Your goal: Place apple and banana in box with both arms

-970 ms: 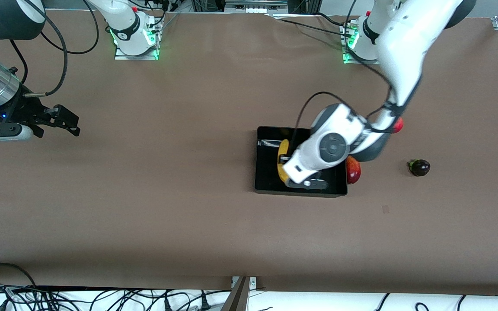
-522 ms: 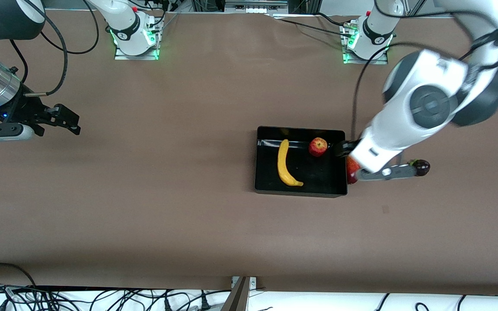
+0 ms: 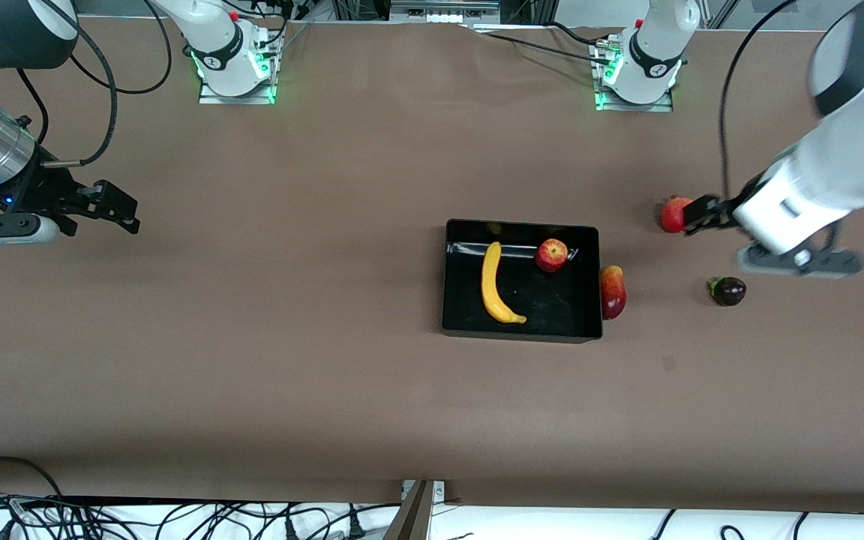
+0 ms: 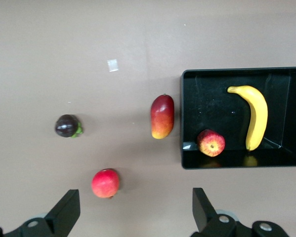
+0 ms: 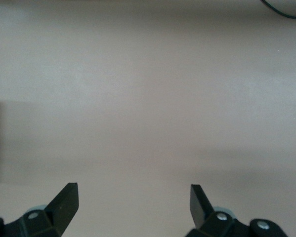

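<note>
The yellow banana (image 3: 496,285) and the red-and-yellow apple (image 3: 552,255) both lie inside the black box (image 3: 520,335), the apple in the corner nearest the left arm's base. My left gripper (image 3: 704,214) hangs open and empty over the table toward the left arm's end, next to a round red fruit. In its wrist view, the apple (image 4: 210,142), banana (image 4: 254,116) and box (image 4: 183,123) show ahead of the open left gripper (image 4: 134,207). My right gripper (image 3: 123,211) waits open at the right arm's end, and the right gripper (image 5: 132,200) has only bare table under it.
A red-yellow mango (image 3: 613,292) lies against the box's outer wall on the left arm's side. A round red fruit (image 3: 672,214) and a dark purple fruit (image 3: 728,291) sit farther toward that end. The mango (image 4: 162,116), red fruit (image 4: 105,183) and purple fruit (image 4: 67,125) show from the left wrist.
My left gripper opened and let go of the banana in the box, then rose and swung out toward the left arm's end of the table. The right arm has not moved.
</note>
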Controlling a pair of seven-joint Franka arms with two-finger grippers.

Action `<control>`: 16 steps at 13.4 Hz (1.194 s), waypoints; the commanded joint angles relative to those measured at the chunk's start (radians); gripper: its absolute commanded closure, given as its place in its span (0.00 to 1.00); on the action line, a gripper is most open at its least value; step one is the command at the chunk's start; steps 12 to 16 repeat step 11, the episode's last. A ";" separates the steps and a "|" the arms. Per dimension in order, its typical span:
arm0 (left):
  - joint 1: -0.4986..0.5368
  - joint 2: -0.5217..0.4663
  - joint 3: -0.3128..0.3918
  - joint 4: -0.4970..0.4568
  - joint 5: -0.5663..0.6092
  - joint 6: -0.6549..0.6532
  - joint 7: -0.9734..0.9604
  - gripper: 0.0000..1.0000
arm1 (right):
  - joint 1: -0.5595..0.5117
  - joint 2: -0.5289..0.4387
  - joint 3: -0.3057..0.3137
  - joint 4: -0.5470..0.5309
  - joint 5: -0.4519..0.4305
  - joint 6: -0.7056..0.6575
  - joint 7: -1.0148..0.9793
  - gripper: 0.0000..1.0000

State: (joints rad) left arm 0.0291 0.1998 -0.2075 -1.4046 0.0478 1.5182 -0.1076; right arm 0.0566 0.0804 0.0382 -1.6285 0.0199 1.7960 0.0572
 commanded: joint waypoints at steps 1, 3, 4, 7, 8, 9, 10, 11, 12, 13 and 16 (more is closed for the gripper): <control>-0.051 -0.183 0.121 -0.233 -0.035 0.097 0.156 0.00 | 0.002 -0.004 -0.003 0.009 0.012 -0.015 0.003 0.00; -0.022 -0.204 0.122 -0.261 -0.040 0.097 0.148 0.00 | 0.002 -0.004 -0.003 0.009 0.012 -0.015 0.003 0.00; -0.014 -0.197 0.120 -0.242 -0.040 0.099 0.141 0.00 | 0.002 -0.005 -0.003 0.009 0.012 -0.015 0.003 0.00; -0.011 -0.192 0.119 -0.232 -0.025 0.109 0.095 0.00 | 0.002 -0.004 -0.003 0.009 0.012 -0.015 0.003 0.00; -0.011 -0.191 0.122 -0.232 -0.025 0.099 0.117 0.00 | 0.002 -0.004 -0.003 0.009 0.012 -0.015 0.003 0.00; -0.011 -0.191 0.123 -0.234 -0.025 0.090 0.155 0.00 | 0.002 -0.004 -0.003 0.009 0.012 -0.015 0.003 0.00; -0.009 -0.183 0.129 -0.232 -0.025 0.094 0.167 0.00 | 0.002 -0.004 -0.003 0.009 0.012 -0.015 0.003 0.00; -0.011 -0.177 0.129 -0.226 -0.026 0.096 0.167 0.00 | 0.002 -0.004 -0.003 0.010 0.012 -0.015 0.003 0.00; -0.011 -0.177 0.129 -0.226 -0.026 0.096 0.167 0.00 | 0.002 -0.004 -0.003 0.010 0.012 -0.015 0.003 0.00; -0.011 -0.177 0.129 -0.226 -0.026 0.096 0.167 0.00 | 0.002 -0.004 -0.003 0.010 0.012 -0.015 0.003 0.00; -0.011 -0.177 0.129 -0.226 -0.026 0.096 0.167 0.00 | 0.002 -0.004 -0.003 0.010 0.012 -0.015 0.003 0.00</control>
